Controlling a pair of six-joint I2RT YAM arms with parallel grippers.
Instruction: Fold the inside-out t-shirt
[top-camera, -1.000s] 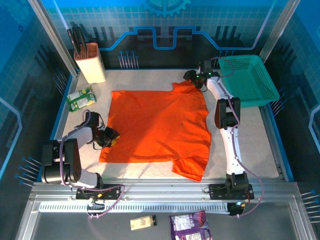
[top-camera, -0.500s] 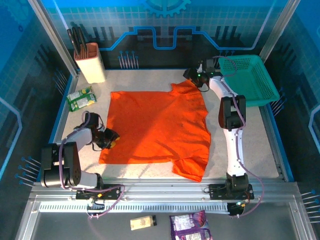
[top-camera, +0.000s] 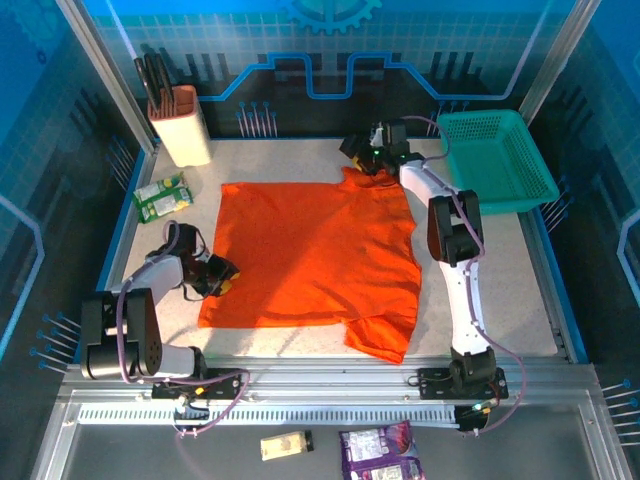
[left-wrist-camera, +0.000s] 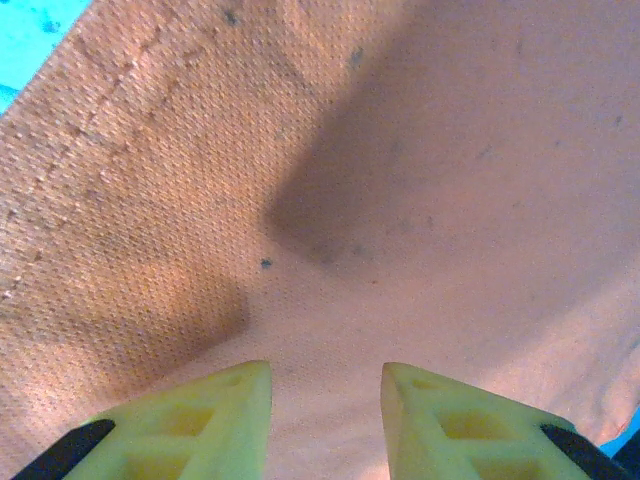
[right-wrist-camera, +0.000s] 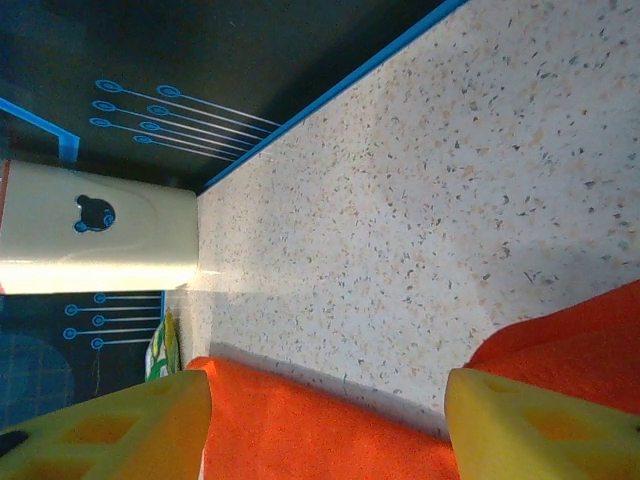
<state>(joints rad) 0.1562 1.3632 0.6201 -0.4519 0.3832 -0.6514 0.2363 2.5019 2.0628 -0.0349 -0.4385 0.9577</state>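
Down at the near edge, below the rail, we see a tan packet (top-camera: 285, 444) and a purple packet (top-camera: 381, 441) lying side by side. Their print is too small for us to read.

Past the arm bases, on the speckled table (top-camera: 520, 300), the shirt (top-camera: 320, 250) lies spread flat in the middle. It is plain orange, and we can make out no print or label on it.

The left gripper (top-camera: 222, 277) sits low at the shirt's left edge, toward its near corner. In the left wrist view its yellow fingers (left-wrist-camera: 215, 415) stand part-way apart and unclenched. Cloth with a stitched seam along one side lies beyond them.

Farther back on the left, apart from the shirt, a green packet (top-camera: 163, 197) lies on the table. It carries print, but we cannot read it.

At the shirt's far right corner hangs the right gripper (top-camera: 360, 152). In the right wrist view its jaws are spread wide and hold nothing, with bare table in the gap and orange cloth under both tips.

Just right of it stands the teal basket (top-camera: 497, 160), in the far right corner. In the far left corner a cream holder (top-camera: 182, 128) keeps dark handles (top-camera: 152, 78) upright. In the right wrist view the holder bears a small dark bear-head mark and no writing.
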